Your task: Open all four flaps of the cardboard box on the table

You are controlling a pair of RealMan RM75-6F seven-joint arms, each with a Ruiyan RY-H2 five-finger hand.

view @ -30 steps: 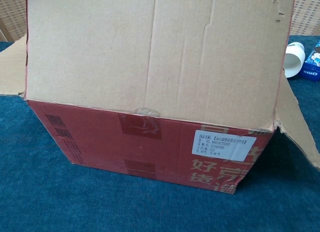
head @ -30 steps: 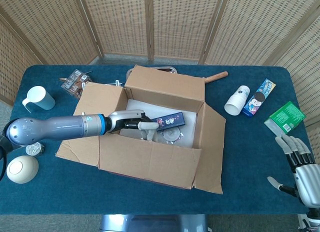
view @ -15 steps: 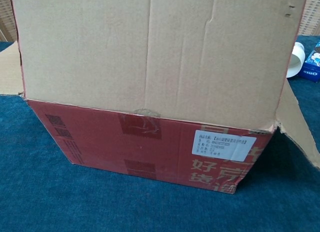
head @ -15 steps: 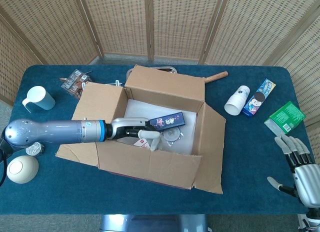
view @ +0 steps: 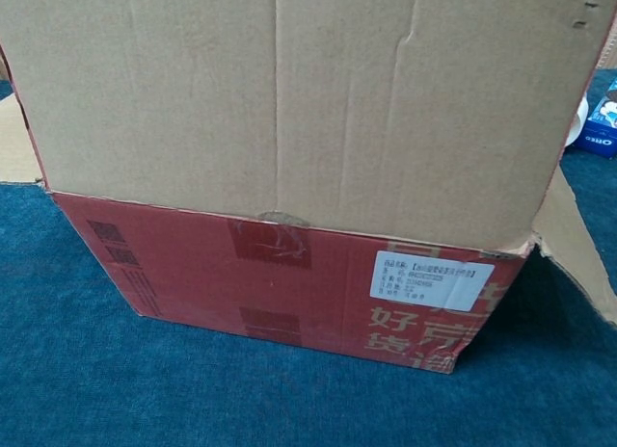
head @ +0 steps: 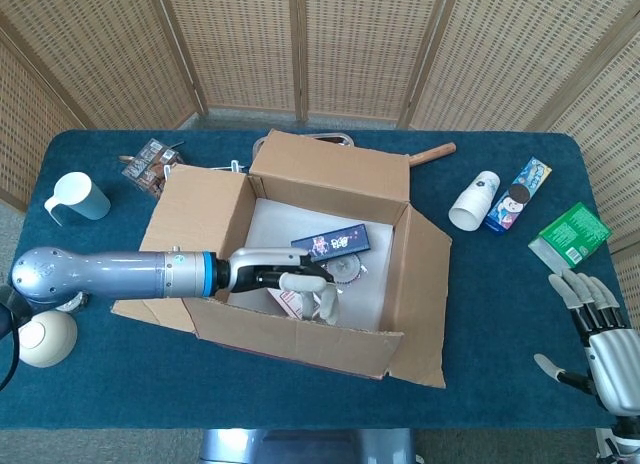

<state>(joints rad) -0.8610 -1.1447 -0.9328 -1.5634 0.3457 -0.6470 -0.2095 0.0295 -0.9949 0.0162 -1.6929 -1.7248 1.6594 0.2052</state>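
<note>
Reaching the left hand (head: 305,289) into the cardboard box (head: 300,254) at mid-table, fingers spread and gripping nothing, pressing the near flap (view: 289,100) outward from inside to fold it down; right hand (head: 600,334) idle, fingers apart, near the table's right edge.

Head view looks steeply down over the whole blue table (head: 500,304); chest view sits low, tight against the shared brown cardboard box (head: 300,254), facing its red front wall (view: 289,283).

Near flap (view: 289,100) blocks chest view of box interior; right hand (head: 600,334) cut off.
</note>
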